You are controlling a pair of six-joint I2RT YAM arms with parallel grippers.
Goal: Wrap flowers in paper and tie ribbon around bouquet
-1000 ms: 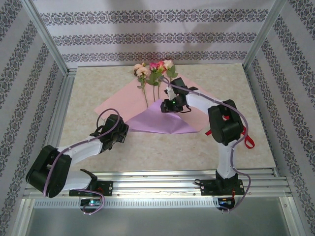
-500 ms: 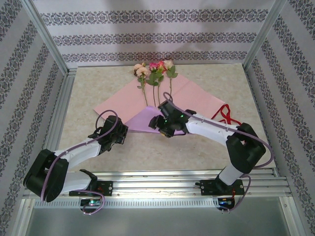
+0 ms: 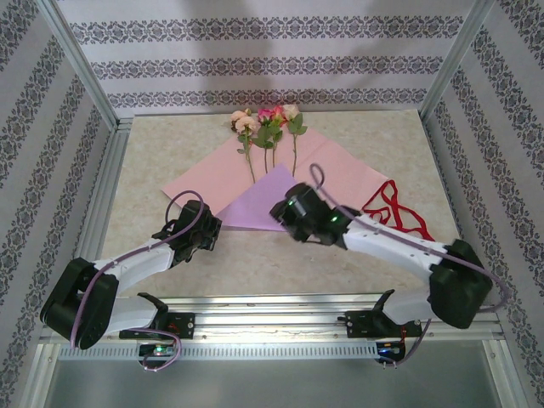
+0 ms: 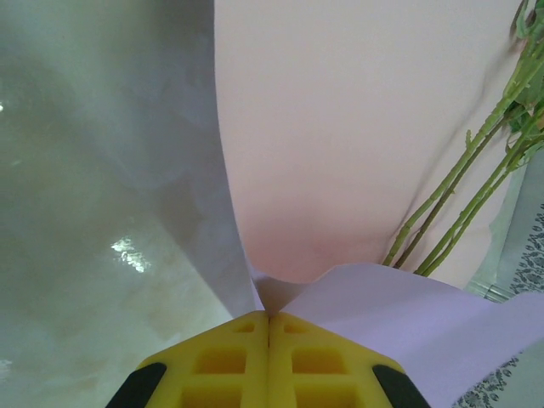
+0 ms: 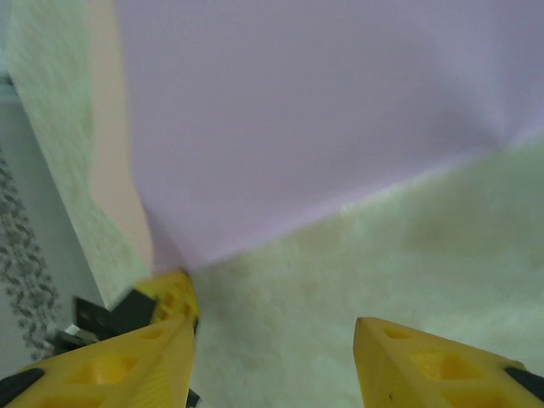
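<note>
Left gripper (image 4: 269, 316): jaws closed flat on the paper (image 3: 331, 166) at its near-left fold corner. Right gripper (image 5: 276, 331): wide open, empty, over the lilac flap (image 3: 263, 200) near edge. Flowers (image 3: 268, 123) lie mid-paper, heads toward far bench (image 3: 170, 153) edge; stem ends hidden under flap. Ribbon (image 3: 393, 208) at right, partly behind right arm (image 3: 399, 246).

Quick headcount: one sheet of paper (image 3: 340, 170), folded so both the pink face and the lilac face show, but it's a single sheet. One bunch of flowers (image 3: 269, 123) with four long stems I can count from above and about four heads, though they crowd together so I wouldn't swear to it. One red ribbon (image 3: 393, 209). Two arms, so two tools: left tool (image 4: 269, 320) and right tool (image 5: 272, 314). One counter (image 3: 161, 153).
</note>
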